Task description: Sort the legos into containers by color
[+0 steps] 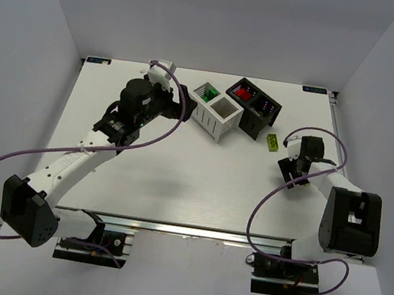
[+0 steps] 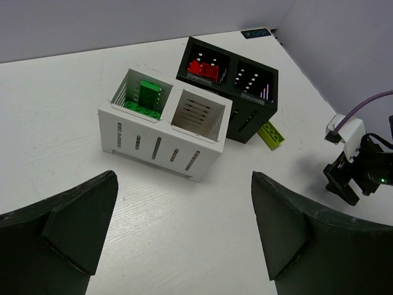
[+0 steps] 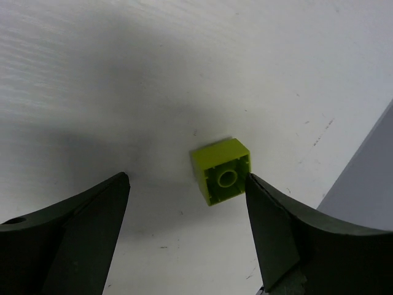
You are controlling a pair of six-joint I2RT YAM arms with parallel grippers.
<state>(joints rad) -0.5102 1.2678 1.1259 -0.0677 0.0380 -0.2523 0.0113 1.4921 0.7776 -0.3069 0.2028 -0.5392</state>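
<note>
The white container (image 1: 215, 117) and the black container (image 1: 255, 117) stand side by side at the back. Green legos (image 2: 147, 98) fill the white one's left cell. Its right cell (image 2: 196, 114) looks bare. Red legos (image 2: 204, 69) lie in the black one's left cell. A long yellow-green lego (image 2: 271, 135) rests on the table by the black container. In the right wrist view a small yellow-green lego (image 3: 223, 171) lies hollow side up beside the right fingertip (image 3: 255, 190) of my open right gripper (image 3: 187, 178). My left gripper (image 2: 184, 184) hangs open before the white container, holding nothing.
The black container's right cell (image 2: 252, 83) looks empty. The table's right edge and the grey wall (image 3: 362, 190) run close beside the small lego. My right arm (image 2: 359, 172) is to the right of the containers.
</note>
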